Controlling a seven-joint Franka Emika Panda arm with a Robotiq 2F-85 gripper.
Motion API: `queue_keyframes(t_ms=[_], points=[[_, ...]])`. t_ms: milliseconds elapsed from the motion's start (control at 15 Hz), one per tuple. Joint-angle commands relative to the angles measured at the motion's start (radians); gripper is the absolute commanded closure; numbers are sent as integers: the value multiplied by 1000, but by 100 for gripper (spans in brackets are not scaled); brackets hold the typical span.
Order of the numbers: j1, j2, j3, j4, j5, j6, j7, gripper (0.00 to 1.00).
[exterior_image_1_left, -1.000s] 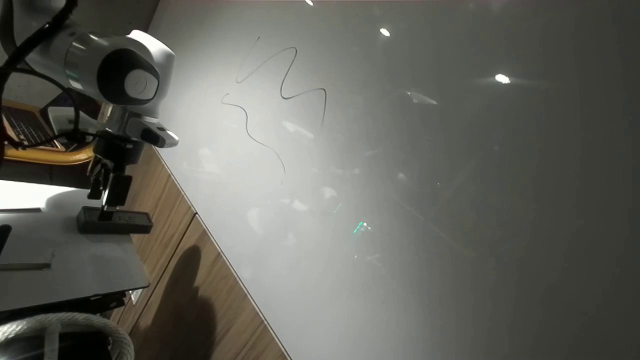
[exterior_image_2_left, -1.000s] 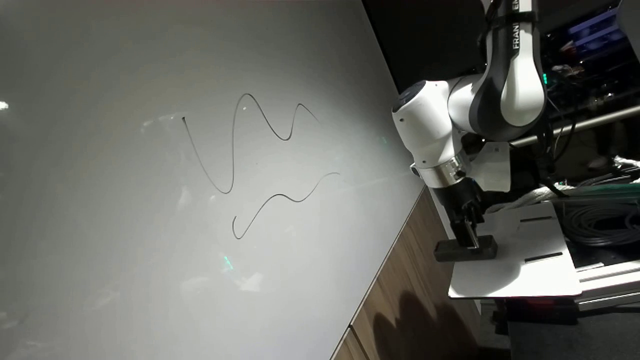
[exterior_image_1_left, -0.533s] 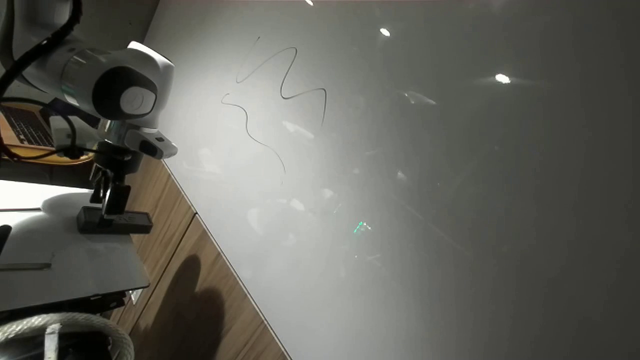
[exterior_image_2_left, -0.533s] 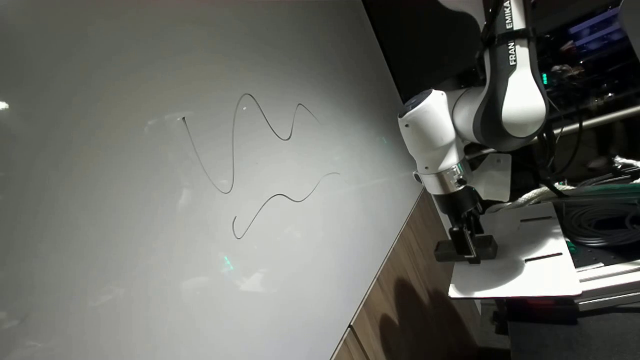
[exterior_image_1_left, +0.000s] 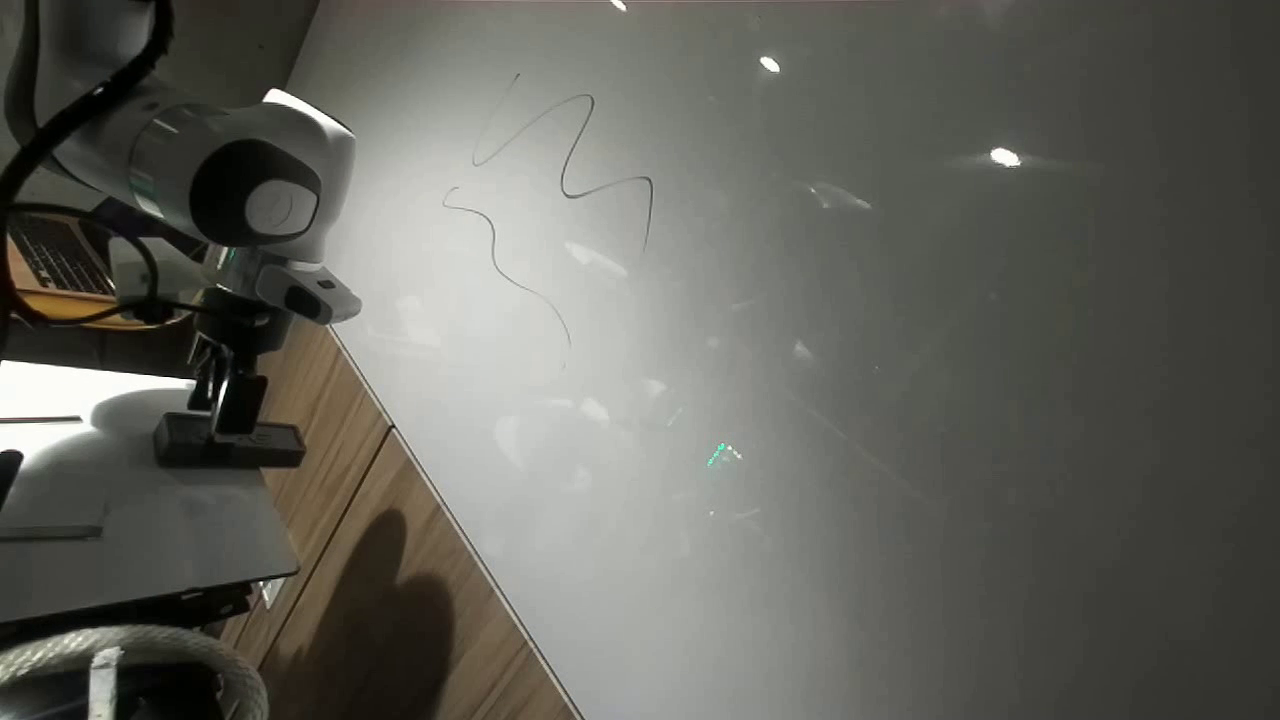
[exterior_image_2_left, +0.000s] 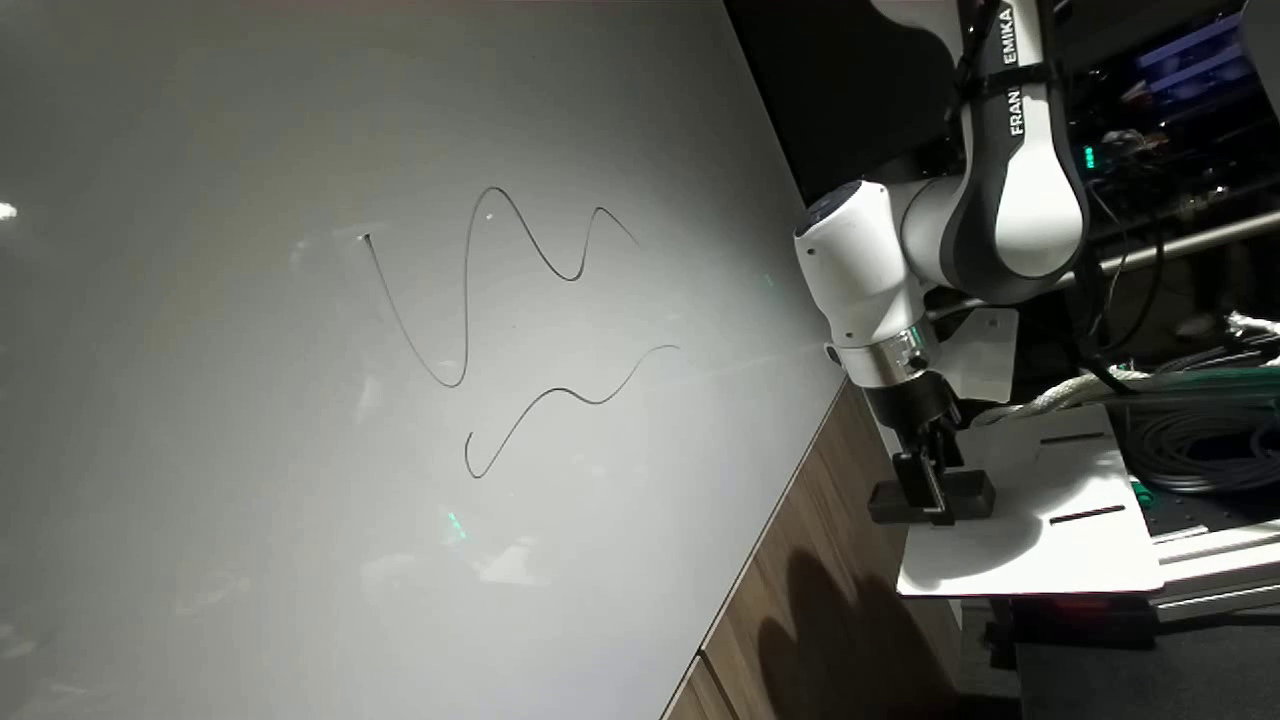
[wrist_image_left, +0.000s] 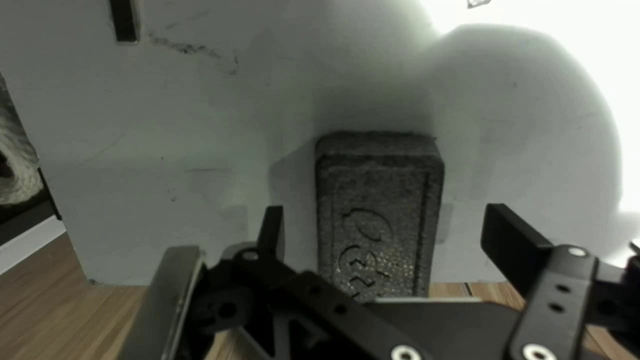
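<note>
Laptop (exterior_image_1_left: 65, 260), pale braided loop (exterior_image_1_left: 160, 643) & coiled dk cables (exterior_image_2_left: 1190, 483) show nr the edges of the exterior views.

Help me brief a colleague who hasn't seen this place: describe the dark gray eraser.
Find the whiteboard with two wavy lines, then the slotted white panel beside it. At the panel's edge lies the eraser, between the robot's open fingers. Unlike them and the thin panel, it is a chunky block with looping marks on its face.

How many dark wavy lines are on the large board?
2: in both exterior views, the longer line lies above and the shorter line below. More could lie out of frame.
</note>
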Motion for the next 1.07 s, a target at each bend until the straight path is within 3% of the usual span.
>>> queue_keyframes(t_ms=[0, 1000], points=[[-13, 8, -9, 0, -23, 18, -4, 0], [-18, -24, 2, 4, 16, -14, -43, 0]])
